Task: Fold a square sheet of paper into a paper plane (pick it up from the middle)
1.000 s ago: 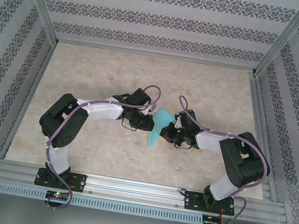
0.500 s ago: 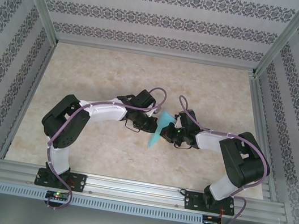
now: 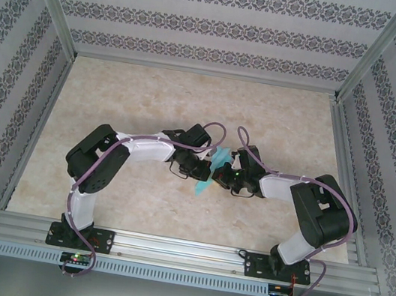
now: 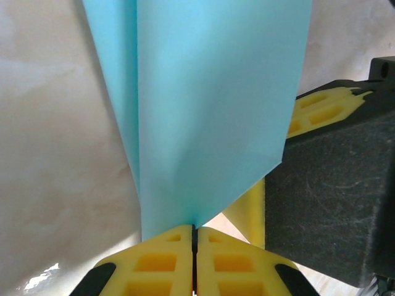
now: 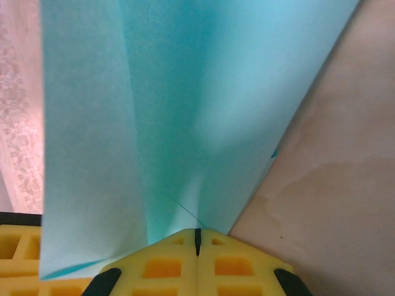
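Note:
The turquoise sheet of paper (image 3: 204, 185) is folded into a narrow, pointed paper plane shape with creased layers. It is held off the table between both arms, its tip pointing down-left. My left gripper (image 3: 200, 170) is shut on one edge of it from the left; in the left wrist view the paper (image 4: 203, 105) rises straight out of the shut left gripper (image 4: 194, 229). My right gripper (image 3: 218, 176) is shut on it from the right; in the right wrist view the layers (image 5: 185, 105) fan up from the shut right gripper (image 5: 197, 233). The two grippers almost touch.
The beige marble-patterned table (image 3: 153, 95) is framed by aluminium rails and patterned walls. The right gripper's yellow finger and black body (image 4: 333, 203) sit close at the right of the left wrist view. A yellow finger of the left gripper (image 5: 18, 259) shows beside the right gripper.
My left arm has moved right toward the right gripper, and its jaws have closed on the paper. The paper between them now looks narrower and more bunched. The right arm has stayed still.

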Robot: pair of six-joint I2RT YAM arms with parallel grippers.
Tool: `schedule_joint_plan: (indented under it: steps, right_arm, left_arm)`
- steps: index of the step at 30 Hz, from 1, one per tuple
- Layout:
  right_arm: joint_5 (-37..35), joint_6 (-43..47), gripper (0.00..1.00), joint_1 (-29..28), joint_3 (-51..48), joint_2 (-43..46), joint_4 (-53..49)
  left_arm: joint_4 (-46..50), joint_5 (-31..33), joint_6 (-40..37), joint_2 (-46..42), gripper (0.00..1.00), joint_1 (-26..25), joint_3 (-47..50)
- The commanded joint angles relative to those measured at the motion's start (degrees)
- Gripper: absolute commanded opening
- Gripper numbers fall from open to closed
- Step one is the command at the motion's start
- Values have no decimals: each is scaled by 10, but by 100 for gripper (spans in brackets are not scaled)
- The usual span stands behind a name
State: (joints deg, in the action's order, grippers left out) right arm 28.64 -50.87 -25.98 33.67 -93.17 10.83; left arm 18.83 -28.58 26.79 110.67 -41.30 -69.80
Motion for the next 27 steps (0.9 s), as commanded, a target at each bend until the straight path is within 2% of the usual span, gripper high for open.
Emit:
schedule_joint_plan:
  steps: [1,9,16,27]
  right_arm:
    - [-3,-6,0,5,-17,-14,1]
    - [11,-23,0,10,-36,-13,41]
    - [19,-41,0,16,-50,-7,70]
    - [28,-45,0,35,-51,42,57]
  left_arm:
    - [-17,-22,3,13,10,-7,-12]
    - [-53,-36,33,20,9,-5,-10]
    - [-57,-22,38,20,9,-2,-5]
    - [-67,-18,36,28,9,4,5]
